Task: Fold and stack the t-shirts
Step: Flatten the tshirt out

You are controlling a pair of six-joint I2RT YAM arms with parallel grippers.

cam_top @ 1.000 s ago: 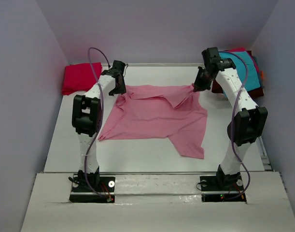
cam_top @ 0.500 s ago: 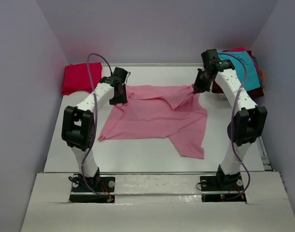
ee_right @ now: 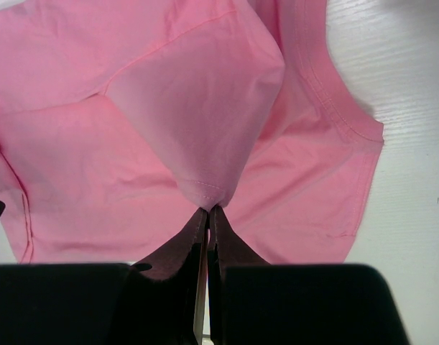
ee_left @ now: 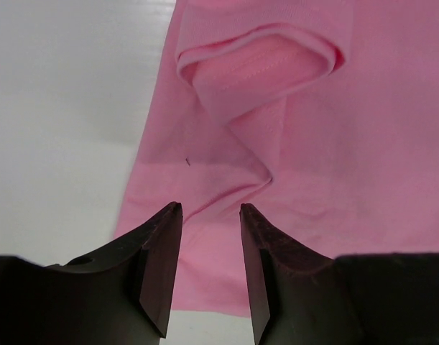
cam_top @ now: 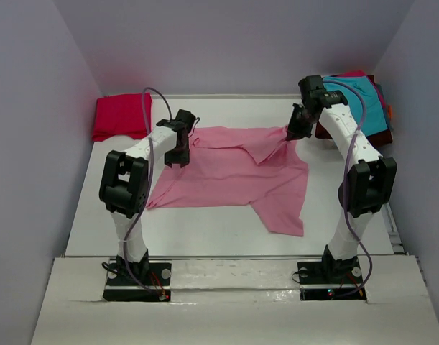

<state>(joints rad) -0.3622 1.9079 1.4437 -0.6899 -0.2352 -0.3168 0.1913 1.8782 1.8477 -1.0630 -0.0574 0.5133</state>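
Note:
The light pink t-shirt (cam_top: 233, 176) lies spread and rumpled on the white table (cam_top: 205, 230). My right gripper (cam_top: 292, 131) is shut on a lifted fold of its hem (ee_right: 205, 188) at the shirt's far right corner. My left gripper (cam_top: 178, 159) hovers over the shirt's left side, open. In the left wrist view its gripper (ee_left: 210, 208) has only pink cloth (ee_left: 312, 165) below the gap, near a curled sleeve (ee_left: 262, 65). A crimson red t-shirt (cam_top: 120, 115) lies folded at the far left. A teal t-shirt (cam_top: 366, 104) rests on a maroon one (cam_top: 325, 131) at the far right.
Grey walls close in the table on the left, back and right. The pile of teal and maroon shirts sits just behind the right arm (cam_top: 359, 154). Bare white tabletop (ee_left: 61, 108) shows left of the pink shirt.
My left gripper has moved nearer, from the shirt's far left corner onto its left side, and its jaws have narrowed a little. The right gripper keeps its hold in place.

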